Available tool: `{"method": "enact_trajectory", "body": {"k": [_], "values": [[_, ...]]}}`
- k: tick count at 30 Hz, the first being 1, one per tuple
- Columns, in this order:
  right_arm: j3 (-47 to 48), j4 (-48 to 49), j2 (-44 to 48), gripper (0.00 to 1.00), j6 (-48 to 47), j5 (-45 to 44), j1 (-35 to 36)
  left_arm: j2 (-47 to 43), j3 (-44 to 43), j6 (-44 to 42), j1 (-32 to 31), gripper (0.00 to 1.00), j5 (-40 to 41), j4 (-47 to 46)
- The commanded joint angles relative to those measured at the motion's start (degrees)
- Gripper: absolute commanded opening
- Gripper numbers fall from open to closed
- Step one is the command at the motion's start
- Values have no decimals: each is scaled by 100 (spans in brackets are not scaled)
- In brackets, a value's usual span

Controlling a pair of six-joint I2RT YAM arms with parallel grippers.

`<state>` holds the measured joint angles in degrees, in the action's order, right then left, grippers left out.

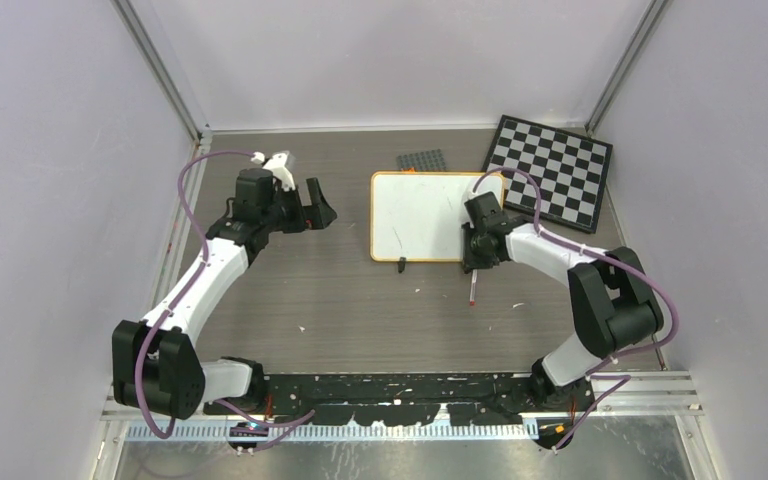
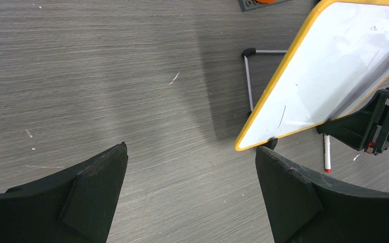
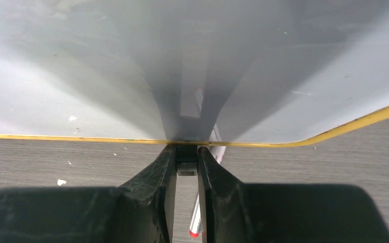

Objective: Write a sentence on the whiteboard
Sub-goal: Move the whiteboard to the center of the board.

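The whiteboard point(image 1: 420, 215) with its yellow frame lies at the table's middle, also in the left wrist view point(image 2: 334, 76) and the right wrist view point(image 3: 106, 76). No red sentence shows on it, only faint smudges. My right gripper point(image 1: 475, 255) is shut on a small black foot point(image 3: 186, 158) at the board's near edge. A white marker with a red end point(image 1: 473, 290) lies on the table just under that gripper point(image 3: 196, 223). My left gripper point(image 1: 318, 212) is open and empty left of the board, above bare table point(image 2: 191, 149).
A black-and-white chequered board point(image 1: 550, 170) lies at the back right, touching the whiteboard's far right corner. A small grey studded plate point(image 1: 422, 160) lies behind the whiteboard. The board's wire stand point(image 2: 248, 76) shows under its left side. Grey walls close in the table.
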<state>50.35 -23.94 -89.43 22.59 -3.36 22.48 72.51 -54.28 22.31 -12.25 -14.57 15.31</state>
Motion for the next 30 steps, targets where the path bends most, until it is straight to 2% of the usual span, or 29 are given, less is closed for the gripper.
{"method": "enact_trajectory", "body": {"k": [1, 5, 10, 16, 19, 30], "values": [[529, -107, -306, 0, -397, 140, 144, -112, -19, -49, 56, 100, 4, -107], [690, -377, -434, 0, -617, 587, 273, -131, -68, -70, 141, 100, 56, -7], [574, -486, -257, 0, -805, 728, 611, -244, -223, -71, 430, 100, -32, 218], [372, -610, 58, 0, -1090, 766, 1035, -514, -733, 1, 1448, 100, -607, 643], [383, -847, 74, 0, -1125, 747, 1230, -562, -1027, -119, 1713, 100, -734, 1013], [629, -1664, 375, 0, -700, 960, 1568, -764, -911, -130, 1814, 100, -721, 1152]]}}
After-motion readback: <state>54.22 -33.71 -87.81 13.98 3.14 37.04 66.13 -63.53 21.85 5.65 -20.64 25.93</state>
